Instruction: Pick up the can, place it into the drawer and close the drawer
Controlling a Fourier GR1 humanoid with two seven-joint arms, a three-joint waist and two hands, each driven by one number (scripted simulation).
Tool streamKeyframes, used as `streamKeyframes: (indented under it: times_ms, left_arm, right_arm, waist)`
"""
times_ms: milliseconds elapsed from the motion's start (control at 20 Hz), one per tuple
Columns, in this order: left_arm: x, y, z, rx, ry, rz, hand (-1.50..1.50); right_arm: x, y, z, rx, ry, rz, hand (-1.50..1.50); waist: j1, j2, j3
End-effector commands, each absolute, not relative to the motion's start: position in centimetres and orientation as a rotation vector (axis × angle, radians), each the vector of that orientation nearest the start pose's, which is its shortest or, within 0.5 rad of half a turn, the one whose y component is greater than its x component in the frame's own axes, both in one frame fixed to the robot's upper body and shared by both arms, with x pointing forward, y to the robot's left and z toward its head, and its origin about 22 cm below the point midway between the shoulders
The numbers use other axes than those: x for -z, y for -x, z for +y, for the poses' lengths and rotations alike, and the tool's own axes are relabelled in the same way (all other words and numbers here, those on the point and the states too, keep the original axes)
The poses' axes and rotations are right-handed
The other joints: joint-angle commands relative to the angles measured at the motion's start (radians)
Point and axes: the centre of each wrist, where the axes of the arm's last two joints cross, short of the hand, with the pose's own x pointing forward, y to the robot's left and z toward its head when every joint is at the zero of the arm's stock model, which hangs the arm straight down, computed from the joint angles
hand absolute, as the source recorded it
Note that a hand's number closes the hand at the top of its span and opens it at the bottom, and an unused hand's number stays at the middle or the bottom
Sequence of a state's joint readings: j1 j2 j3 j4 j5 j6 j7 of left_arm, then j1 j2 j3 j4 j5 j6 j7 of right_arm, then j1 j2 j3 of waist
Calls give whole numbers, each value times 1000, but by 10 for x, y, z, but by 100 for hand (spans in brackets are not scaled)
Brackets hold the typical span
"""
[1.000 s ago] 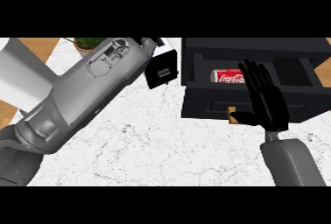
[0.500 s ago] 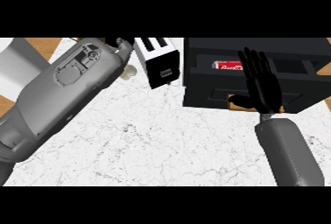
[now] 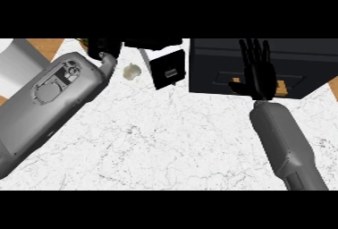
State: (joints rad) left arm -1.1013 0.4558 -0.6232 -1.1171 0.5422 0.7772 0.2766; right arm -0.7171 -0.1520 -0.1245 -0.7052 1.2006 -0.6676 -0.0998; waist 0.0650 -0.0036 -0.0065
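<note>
Pressing against the dark drawer (image 3: 264, 67) front, right hand (image 3: 256, 76) lies flat on it, fingers (image 3: 254, 51) straight and spread, holding nothing. Drawer looks pushed in; can not visible. Left hand (image 3: 104, 47) sits at top edge beyond big grey left forearm (image 3: 52, 103), fingers hidden, cannot tell their state. Small pale object (image 3: 132, 71) rests on white marble counter (image 3: 171, 143), just beside a black-and-white box (image 3: 166, 71).

White veined marble counter (image 3: 165, 143) – matt black drawer (image 3: 218, 67)
</note>
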Motion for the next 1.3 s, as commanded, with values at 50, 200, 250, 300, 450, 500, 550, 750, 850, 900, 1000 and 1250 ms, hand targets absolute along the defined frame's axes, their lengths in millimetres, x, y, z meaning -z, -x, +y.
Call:
streamKeyframes:
  times_ms: [50,200,250,300,450,500,550,750,850,900,1000,1250]
  left_arm:
    - [-195,-380,126,76,-235,-1731,-150]
    - [-191,-376,137,69,-238,-1735,-150]
    - [-195,-378,135,76,-229,-1722,-150]
    - [-188,-375,135,70,-224,-1726,-150]
    - [-186,-375,128,100,-250,-1727,-150]
    - [-171,-368,148,71,-251,-1720,-150]
    - [-169,-366,145,56,-231,-1718,-150]
    - [-176,-355,142,96,-229,-1728,-150]
    - [-170,-357,150,82,-216,-1730,-150]
    - [-171,-360,146,78,-224,-1734,-150]
    - [-159,-357,162,97,-260,-1728,-150]
    - [-163,-353,156,89,-225,-1733,-150]
  right_arm:
    - [-52,-432,-229,-815,1375,-1642,-150]
    - [-41,-433,-217,-805,1381,-1684,-150]
    - [-50,-439,-207,-840,1378,-1673,-150]
    - [-42,-437,-204,-819,1398,-1687,-150]
    - [-66,-449,-212,-827,1396,-1681,-150]
    - [-62,-447,-222,-833,1399,-1666,-150]
    - [-61,-448,-210,-824,1397,-1675,-150]
    - [-72,-453,-219,-783,1394,-1651,-150]
    - [-82,-458,-210,-766,1384,-1693,-150]
    - [-97,-464,-200,-784,1366,-1698,-150]
    - [-76,-457,-198,-785,1328,-1702,-150]
    - [-97,-463,-174,-674,1168,-1841,-150]
  waist:
    - [27,19,8]
    - [25,22,9]
    - [26,26,8]
    - [26,28,9]
    - [22,34,10]
    - [33,32,9]
    - [30,32,8]
    - [42,30,10]
    - [34,34,9]
    - [30,35,9]
    - [34,36,9]
    - [33,32,11]
